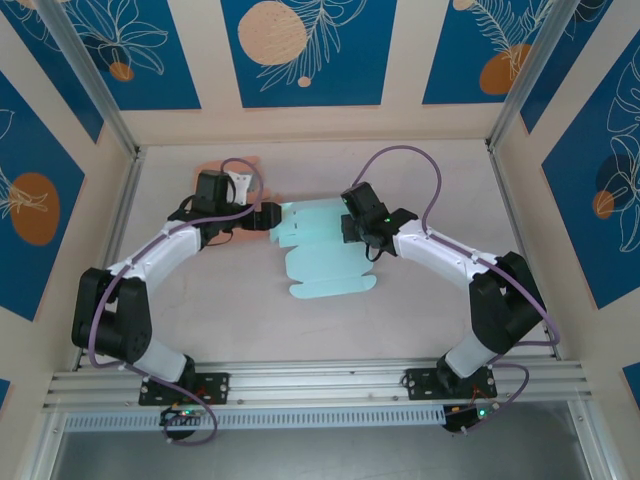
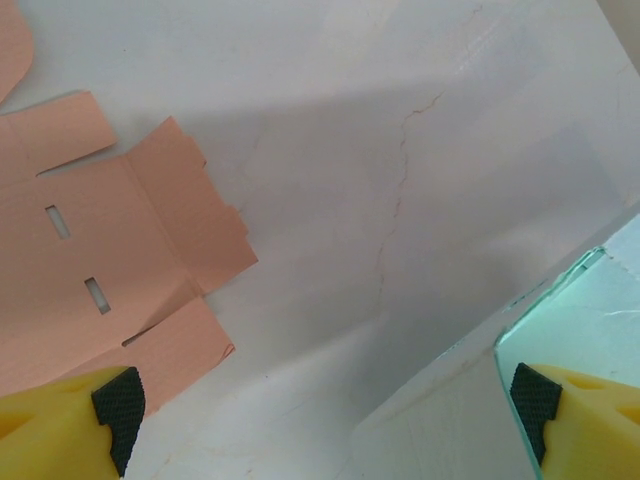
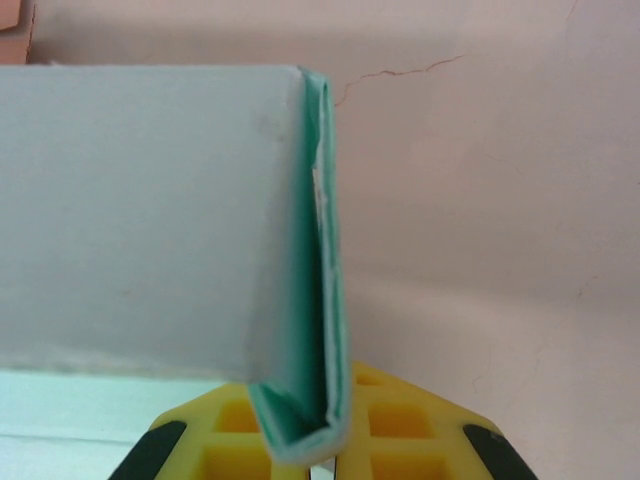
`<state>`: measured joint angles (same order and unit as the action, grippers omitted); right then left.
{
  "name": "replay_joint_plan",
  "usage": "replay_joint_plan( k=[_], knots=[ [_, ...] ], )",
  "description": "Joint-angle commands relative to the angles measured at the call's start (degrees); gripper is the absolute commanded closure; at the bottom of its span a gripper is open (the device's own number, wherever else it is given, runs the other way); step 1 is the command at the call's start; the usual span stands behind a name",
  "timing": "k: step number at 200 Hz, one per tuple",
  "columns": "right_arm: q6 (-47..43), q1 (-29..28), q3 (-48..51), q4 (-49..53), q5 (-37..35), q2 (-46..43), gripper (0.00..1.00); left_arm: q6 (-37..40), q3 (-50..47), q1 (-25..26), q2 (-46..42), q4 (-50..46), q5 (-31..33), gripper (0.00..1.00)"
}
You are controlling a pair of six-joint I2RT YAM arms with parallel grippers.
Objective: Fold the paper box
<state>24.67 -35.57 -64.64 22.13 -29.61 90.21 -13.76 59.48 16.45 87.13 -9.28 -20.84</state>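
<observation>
Pale bench (image 1: 200, 320) w/ flat mint-green paper box blank (image 1: 325, 262) at centre: side fold prob. in hand, right claw (image 3: 320, 455) pinching doubled flap (image 3: 300, 300) upright, left claw (image 2: 327, 410) wide at opp. edge, next prob. needs crease pressed.

The pale, matte table (image 1: 230, 320) filled the middle of the booth under soft, even light. At 12 o'clock stood a cream back wall (image 1: 400, 120) with blue panels (image 1: 340, 60) bearing white leaf outlines and an orange disc (image 1: 272, 32). Side walls at 9 o'clock (image 1: 30, 270) and 3 o'clock (image 1: 580, 120) carried the same pattern. Two slanted metal posts (image 1: 90, 75) rose from the far corners, toward 10 and 2 o'clock. An aluminium rail (image 1: 330, 380) ran along the near edge at 6 o'clock. Up close, a thin crack (image 2: 395, 210) wandered across the tabletop, with a broad grey shadow lying over it.
</observation>
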Motion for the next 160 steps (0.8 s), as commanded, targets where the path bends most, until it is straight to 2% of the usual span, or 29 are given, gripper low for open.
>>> replay_joint_plan(
  k=[1, 47, 106, 128, 160],
  knots=[
    [1.74, -0.44, -2.11, -0.6, 0.19, -1.07, 0.94, 1.51, 2.31, 1.57, 1.64, 1.46, -2.43, 0.06],
    [2.84, -0.99, -2.32, -0.51, 0.29, -0.77, 0.94, 2.58, 6.64, 5.2, 5.13, 1.58, -2.62, 0.03],
    [4.78, -1.1, -3.23, 0.99, -2.28, 1.22, 0.94, -0.08, 6.54, 6.14, 5.55, 4.56, 0.01, 0.0],
    [5.76, -0.88, -3.43, 1.78, -3.81, 1.61, 0.94, -2.07, 2.41, 5.81, 0.88, 4.31, 4.55, 0.0],
    [6.35, -0.82, -2.51, 0.83, -3.9, 1.28, 0.94, -7.43, -7.55, 5.31, -11.94, 6.08, 12.24, 0.0]
  ],
)
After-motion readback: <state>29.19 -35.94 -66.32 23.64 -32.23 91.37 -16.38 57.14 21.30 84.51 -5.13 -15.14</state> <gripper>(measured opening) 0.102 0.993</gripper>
